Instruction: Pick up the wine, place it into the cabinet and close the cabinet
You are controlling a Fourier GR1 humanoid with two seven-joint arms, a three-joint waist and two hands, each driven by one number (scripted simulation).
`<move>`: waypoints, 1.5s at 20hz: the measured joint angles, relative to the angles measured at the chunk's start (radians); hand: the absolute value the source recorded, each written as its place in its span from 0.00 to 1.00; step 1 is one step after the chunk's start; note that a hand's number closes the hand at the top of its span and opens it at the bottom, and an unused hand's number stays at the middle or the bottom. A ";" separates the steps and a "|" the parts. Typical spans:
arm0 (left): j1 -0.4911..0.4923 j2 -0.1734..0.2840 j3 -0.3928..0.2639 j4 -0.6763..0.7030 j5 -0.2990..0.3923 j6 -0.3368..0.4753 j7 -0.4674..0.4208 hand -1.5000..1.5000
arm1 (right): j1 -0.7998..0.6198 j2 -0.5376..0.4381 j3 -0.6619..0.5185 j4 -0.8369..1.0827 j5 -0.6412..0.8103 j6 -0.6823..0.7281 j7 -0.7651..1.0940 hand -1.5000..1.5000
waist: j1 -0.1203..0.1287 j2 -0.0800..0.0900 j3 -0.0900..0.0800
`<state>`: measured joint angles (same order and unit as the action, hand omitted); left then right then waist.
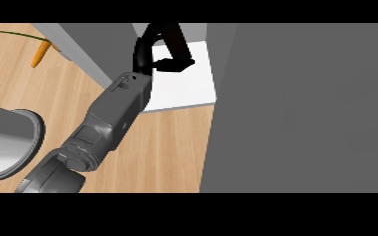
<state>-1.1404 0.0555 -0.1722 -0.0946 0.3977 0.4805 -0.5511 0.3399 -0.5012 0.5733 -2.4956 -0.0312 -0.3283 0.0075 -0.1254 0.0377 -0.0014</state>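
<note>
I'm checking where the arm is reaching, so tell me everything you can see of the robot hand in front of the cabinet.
The left robot hand is black, on a grey forearm rising from the lower left. Its fingers are curled, the thumb bent toward the right, holding nothing visible. It is seen against the cabinet's white floor, beside the large grey cabinet door. Contact with either cannot be told.

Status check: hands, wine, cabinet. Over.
Left hand curled at cabinet opening, holding nothing visible. Right hand out of view. Wine not visible. Grey door fills right side.
</note>
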 measured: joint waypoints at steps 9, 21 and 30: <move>-0.027 0.021 0.028 -0.005 0.015 -0.075 -0.032 0.00 | 0.022 0.002 0.001 0.001 -0.004 0.016 -0.022 0.00 | -0.001 0.000 -0.001; -0.065 -0.012 0.109 -0.065 0.084 -0.288 -0.085 0.00 | 0.057 -0.010 -0.016 -0.007 -0.007 0.018 -0.027 0.00 | 0.034 -0.016 -0.001; -0.081 -0.042 0.119 -0.089 0.087 -0.351 -0.049 0.00 | 0.079 -0.019 -0.035 -0.018 -0.007 0.001 -0.006 0.00 | 0.073 -0.032 0.000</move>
<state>-1.2211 0.0133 -0.0533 -0.1840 0.4847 0.1295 -0.6002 0.4186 -0.5198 0.5381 -2.5141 -0.0383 -0.3274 0.0018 -0.0523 0.0060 -0.0012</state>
